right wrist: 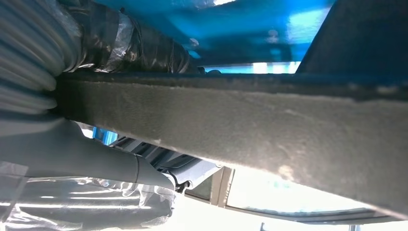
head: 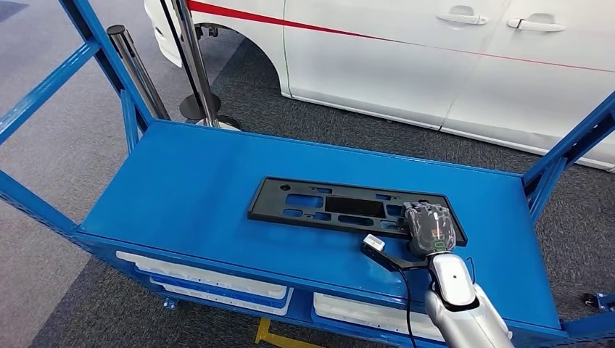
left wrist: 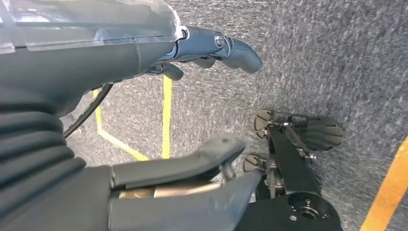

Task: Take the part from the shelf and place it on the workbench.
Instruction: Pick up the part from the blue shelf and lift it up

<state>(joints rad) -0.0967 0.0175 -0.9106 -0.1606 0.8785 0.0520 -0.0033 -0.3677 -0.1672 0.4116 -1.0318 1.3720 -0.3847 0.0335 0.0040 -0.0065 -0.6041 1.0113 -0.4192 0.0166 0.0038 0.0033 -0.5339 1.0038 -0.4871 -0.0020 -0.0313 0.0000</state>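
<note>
Part (head: 341,206): flat black plastic panel w/ several cut-out slots, held up off the blue shelf deck (head: 203,196) by the right hand, roughly mid-deck, long axis running left-right, right end nearest the robot's arm. Judged light, thin and fairly stiff, though a panel this long will likely flex or droop if lifted by one end alone. Surface looks smooth; slip risk under a loose pinch. Thin webs between the slots are prob. the weak spots, so avoid loading those.

Best hold, in my judgement: the solid outer rim at the right end, thumb under the near edge and fingers over the top, then lift level.

Right hand (head: 429,228): wrapped in clear film, palm down over the panel's right end, wrist and silver forearm coming in from near-right. Right wrist view shows the panel edge (right wrist: 240,130) close against the hand, thumb (right wrist: 96,161) on one side, covered fingers on the other, clamped on it.

Left hand (left wrist: 144,120): hanging over grey carpet (left wrist: 312,57), fingers apart, holding nothing.

White car (head: 435,58) stands on the far side of the shelf.
</note>
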